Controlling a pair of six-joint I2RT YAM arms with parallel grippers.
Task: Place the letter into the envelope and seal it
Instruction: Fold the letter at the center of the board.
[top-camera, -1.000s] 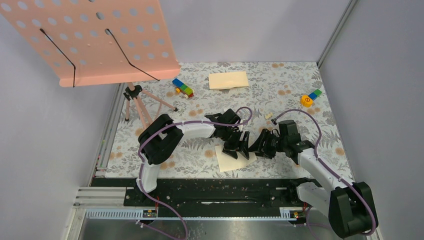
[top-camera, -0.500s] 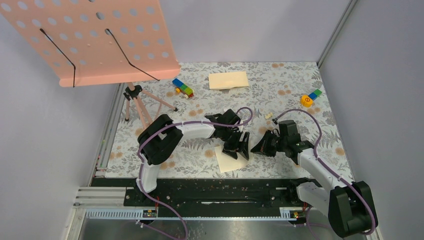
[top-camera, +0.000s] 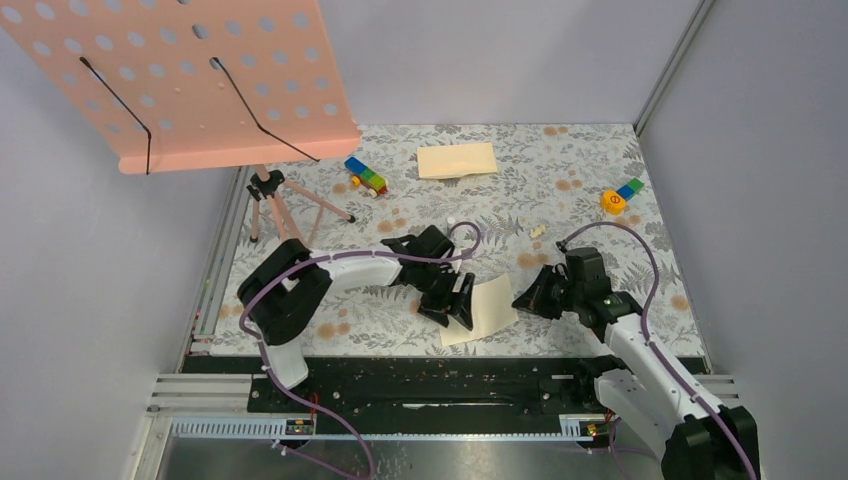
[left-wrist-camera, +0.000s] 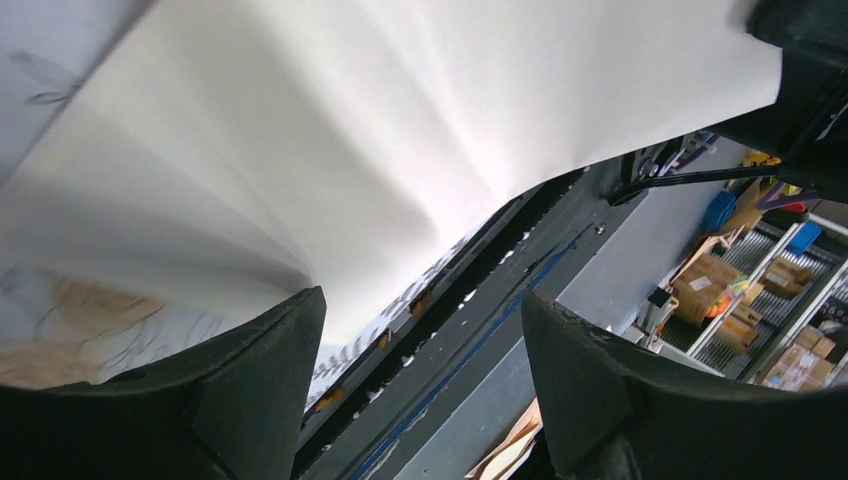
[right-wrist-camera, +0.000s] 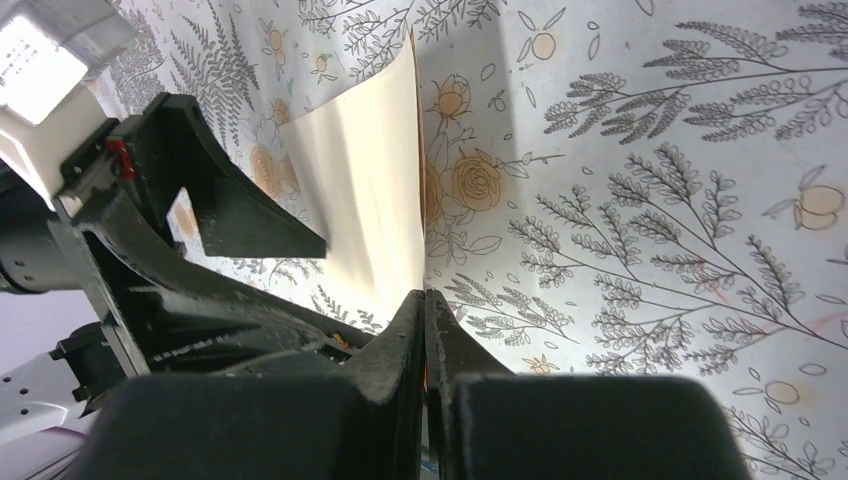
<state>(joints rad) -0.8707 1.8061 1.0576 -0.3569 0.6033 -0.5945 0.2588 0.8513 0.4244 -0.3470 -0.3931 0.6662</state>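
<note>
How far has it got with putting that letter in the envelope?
Early days. Nothing looks finished: the envelope lies apart at the back. In hand: the right gripper pinches the letter by its edge, and the left gripper hangs open over it. Left: perhaps folding, then inserting and sealing.

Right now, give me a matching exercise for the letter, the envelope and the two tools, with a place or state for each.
1 letter
2 envelope
3 left tool
4 right tool

A shut on the sheet's edge
B far back, lying flat alone
C open, at the sheet's opposite edge
D near front, between the two tools

Pairs: 1-D, 2-B, 3-C, 4-A
</note>
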